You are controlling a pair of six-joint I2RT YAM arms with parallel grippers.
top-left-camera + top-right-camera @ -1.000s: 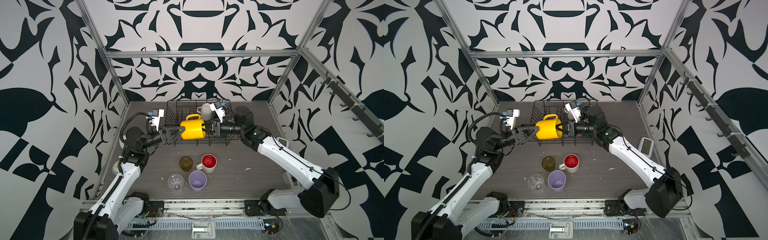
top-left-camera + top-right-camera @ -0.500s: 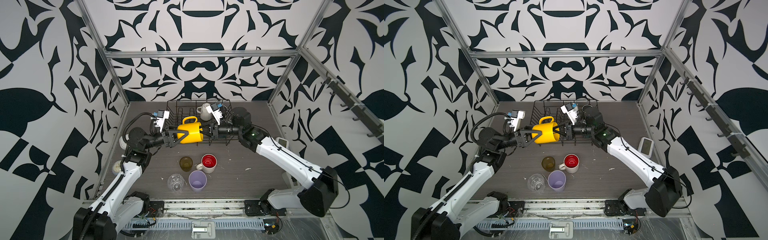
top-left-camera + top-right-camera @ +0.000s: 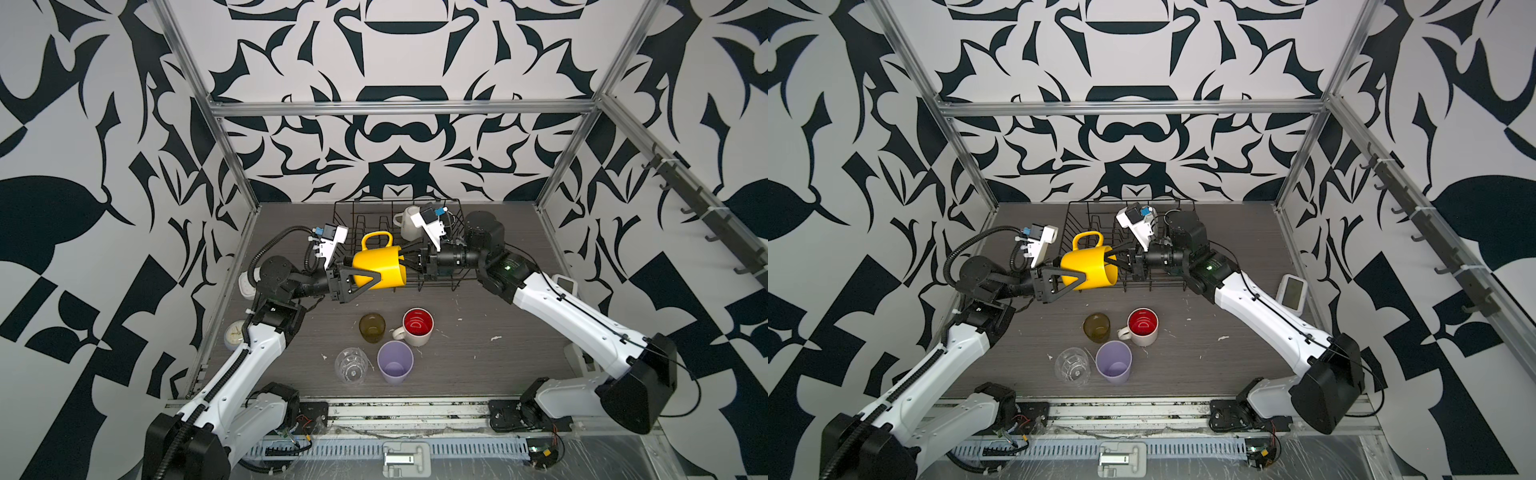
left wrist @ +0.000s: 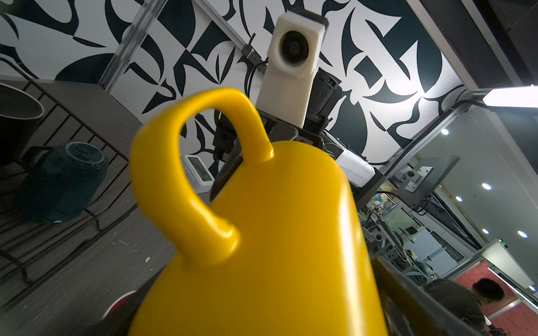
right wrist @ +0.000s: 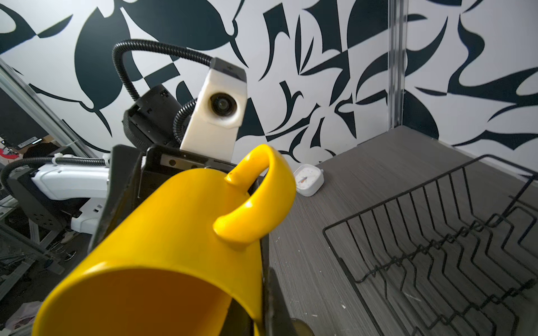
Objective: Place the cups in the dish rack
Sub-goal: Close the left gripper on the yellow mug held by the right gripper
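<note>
Just beyond yellow mug (image 3: 380, 266), dish rack (image 3: 374, 218)

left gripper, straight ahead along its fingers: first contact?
The yellow mug: it sits between the fingers of the open left gripper, so its base likely meets the palm first. Beyond, the right gripper pinches the rim.

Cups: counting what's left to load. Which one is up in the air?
The yellow mug, held sideways by its rim in the right pincer; the amber glass, red-inside mug, clear glass and lilac tumbler stand on the table.
</note>
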